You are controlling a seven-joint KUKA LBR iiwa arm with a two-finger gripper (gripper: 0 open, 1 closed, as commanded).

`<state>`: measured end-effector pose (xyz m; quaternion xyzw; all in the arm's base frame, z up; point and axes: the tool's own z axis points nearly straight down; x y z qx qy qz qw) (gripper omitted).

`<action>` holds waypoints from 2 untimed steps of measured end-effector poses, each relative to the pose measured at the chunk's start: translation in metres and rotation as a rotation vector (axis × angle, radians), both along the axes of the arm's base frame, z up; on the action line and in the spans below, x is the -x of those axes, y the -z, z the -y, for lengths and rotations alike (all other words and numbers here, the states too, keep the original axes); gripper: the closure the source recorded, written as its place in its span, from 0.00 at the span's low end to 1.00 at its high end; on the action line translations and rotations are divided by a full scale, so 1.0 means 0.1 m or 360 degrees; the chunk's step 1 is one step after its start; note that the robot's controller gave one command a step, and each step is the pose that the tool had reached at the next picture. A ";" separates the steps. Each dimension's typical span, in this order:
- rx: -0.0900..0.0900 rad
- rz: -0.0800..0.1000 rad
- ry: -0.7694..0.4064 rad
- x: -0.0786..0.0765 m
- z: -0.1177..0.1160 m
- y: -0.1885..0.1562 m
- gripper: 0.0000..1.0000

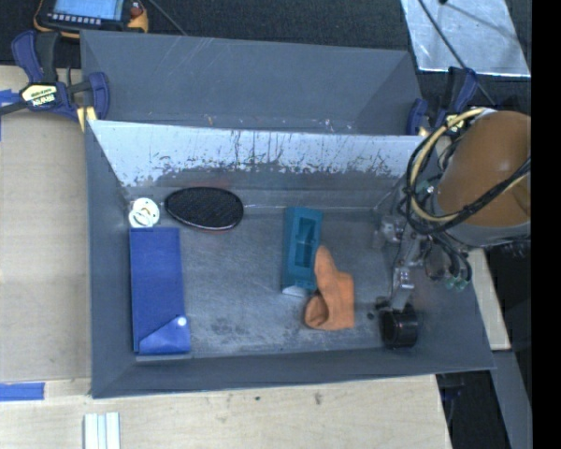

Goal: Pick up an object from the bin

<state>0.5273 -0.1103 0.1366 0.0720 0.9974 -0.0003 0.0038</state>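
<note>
My gripper (404, 279) hangs low at the right end of the bin, close to the right wall. Just in front of its tip, a small black stubby thing (399, 328) lies in the bin's front right corner; whether the gripper touches it I cannot tell. Left of the gripper lies a crumpled orange thing (329, 293), apart from it. The orange thing leans against a teal rectangular piece (301, 248) lying lengthwise in the middle of the floor.
A long blue box lies along the left wall (159, 290). A small white round thing (144, 213) and a black oval (204, 208) lie near the back wall. The arm's orange dome and cables overhang the right rim.
</note>
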 end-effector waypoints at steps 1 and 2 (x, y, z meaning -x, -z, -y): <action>-0.0001 -0.0017 0.0021 0.05 -0.09 0.17 0.00; -0.0002 -0.0002 0.0248 -0.15 -0.03 0.30 0.00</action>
